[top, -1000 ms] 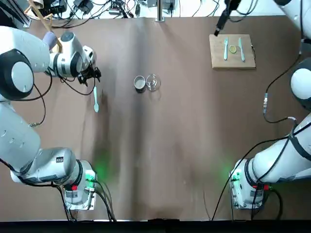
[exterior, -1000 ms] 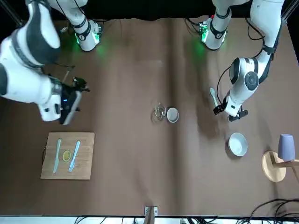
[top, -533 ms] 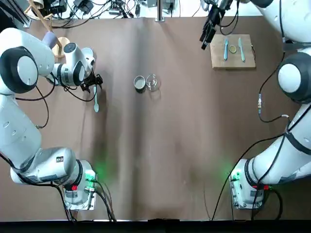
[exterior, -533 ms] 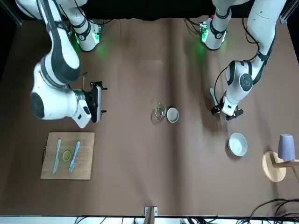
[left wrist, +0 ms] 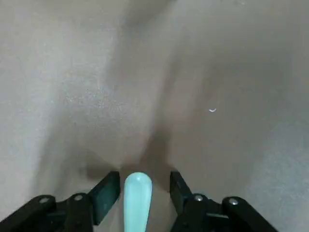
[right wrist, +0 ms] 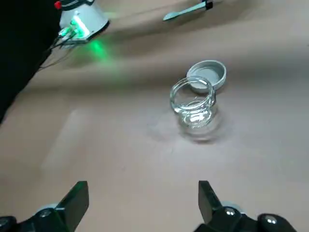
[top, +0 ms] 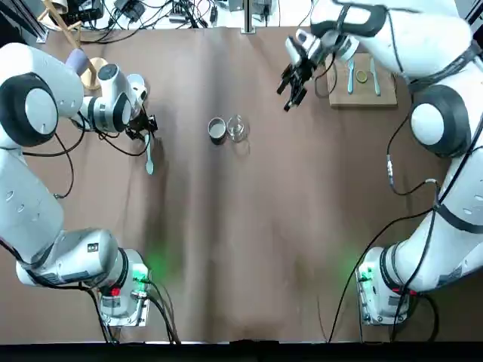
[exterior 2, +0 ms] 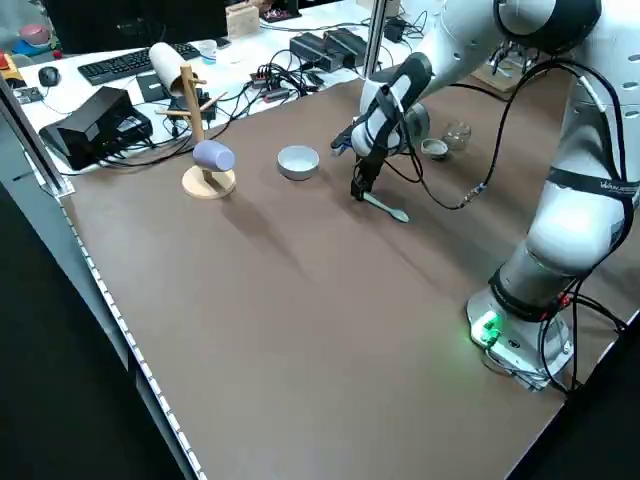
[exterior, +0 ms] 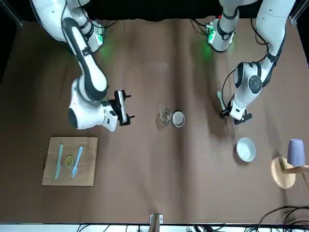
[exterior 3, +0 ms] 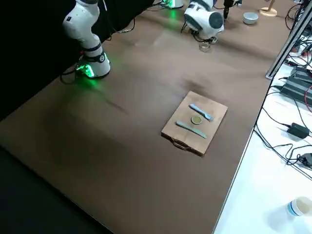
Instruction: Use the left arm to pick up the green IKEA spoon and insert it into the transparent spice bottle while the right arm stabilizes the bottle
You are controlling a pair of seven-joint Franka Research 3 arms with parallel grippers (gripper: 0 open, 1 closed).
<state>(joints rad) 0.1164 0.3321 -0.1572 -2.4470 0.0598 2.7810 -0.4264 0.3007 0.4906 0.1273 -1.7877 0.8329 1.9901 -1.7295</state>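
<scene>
The pale green spoon (top: 149, 155) lies flat on the brown table at the left, also seen as the spoon (exterior: 220, 99). My left gripper (top: 146, 127) is down at its handle end. In the left wrist view the open fingers (left wrist: 107, 192) straddle the spoon handle (left wrist: 138, 195) with a gap on each side. The transparent spice bottle (top: 238, 127) stands upright at mid-table, mouth open. My right gripper (top: 290, 84) hovers open, right of and beyond the bottle (right wrist: 193, 108), apart from it.
A grey metal lid (top: 217, 130) touches the bottle's left side. A wooden board (top: 361, 94) with a teal fork, knife and a yellow slice lies at the far right. A white bowl (exterior: 245, 149) and a mug tree (exterior 2: 205, 165) stand beyond the left gripper.
My right arm has swung from above the wooden board leftward and down toward the bottle. My left gripper has settled slightly at the spoon's handle end. The spoon and bottle have not moved.
</scene>
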